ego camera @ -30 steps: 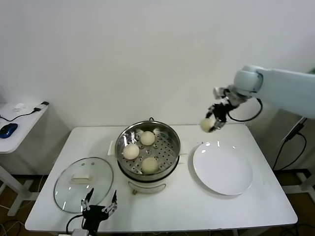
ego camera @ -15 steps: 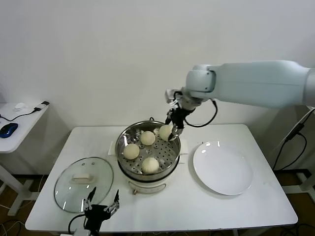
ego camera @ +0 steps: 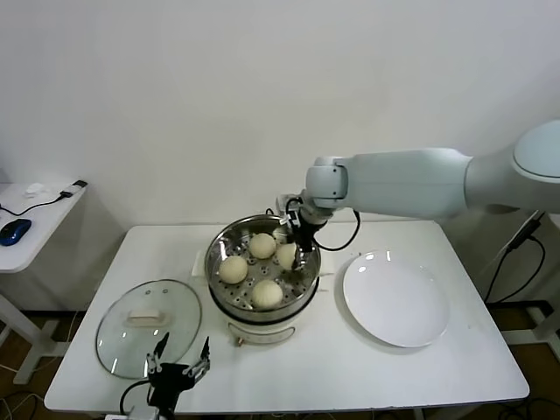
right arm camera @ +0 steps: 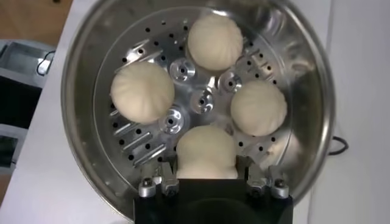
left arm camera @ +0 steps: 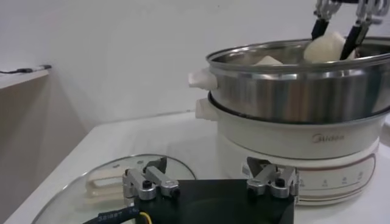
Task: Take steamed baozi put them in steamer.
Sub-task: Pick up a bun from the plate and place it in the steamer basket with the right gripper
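The steamer stands mid-table, a shiny pot on a white base. Three steamed baozi lie on its perforated tray. A fourth baozi is low inside the pot on its right side, with my right gripper shut on it. In the right wrist view the held bun bulges between the fingers, close above the tray, beside the other buns. My left gripper waits open at the table's front edge.
A round glass lid lies front left, just beyond the left gripper. A bare white plate sits right of the steamer. A side table with a blue mouse stands at the far left.
My right arm has swung left from above the plate, carrying the baozi over the steamer's rim and then down inside it. The left arm has stayed put.
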Controlling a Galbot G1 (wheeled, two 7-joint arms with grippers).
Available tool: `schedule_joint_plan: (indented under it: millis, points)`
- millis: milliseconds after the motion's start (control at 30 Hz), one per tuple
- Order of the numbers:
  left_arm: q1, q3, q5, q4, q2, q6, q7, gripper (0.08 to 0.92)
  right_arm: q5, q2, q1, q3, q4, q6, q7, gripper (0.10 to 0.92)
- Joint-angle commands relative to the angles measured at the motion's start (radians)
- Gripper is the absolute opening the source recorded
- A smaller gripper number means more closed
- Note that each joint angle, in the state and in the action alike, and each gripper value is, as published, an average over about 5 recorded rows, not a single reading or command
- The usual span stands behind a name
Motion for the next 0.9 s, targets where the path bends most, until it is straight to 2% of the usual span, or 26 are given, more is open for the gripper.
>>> schedule_joint_plan:
  millis: [33,367,600,800,900]
  points:
    - [0.003,0.001,0.001,-0.003,0.001,0.000,0.000,0.823,-0.026,0.027,-0.070,0.003,-0.039,-0.010,0.019,0.628]
    - [-0.005,0.000,-0.003,0.003,0.001,0.002,0.001,0.823,-0.048,0.018,-0.065,0.002,-0.034,0.013,-0.004,0.660]
    - [-0.003,-0.002,-0.004,-0.001,0.000,0.002,0.001,0.823,-0.038,-0.008,-0.037,0.028,-0.042,0.088,-0.099,0.800]
    - [0.000,-0.001,-0.004,-0.006,-0.001,0.002,0.001,0.823,0.062,-0.083,0.005,0.111,-0.037,0.138,-0.187,0.822]
    - [0.002,-0.001,-0.004,-0.010,-0.001,0.002,0.002,0.823,0.160,-0.160,0.000,0.207,-0.024,0.145,-0.158,0.823]
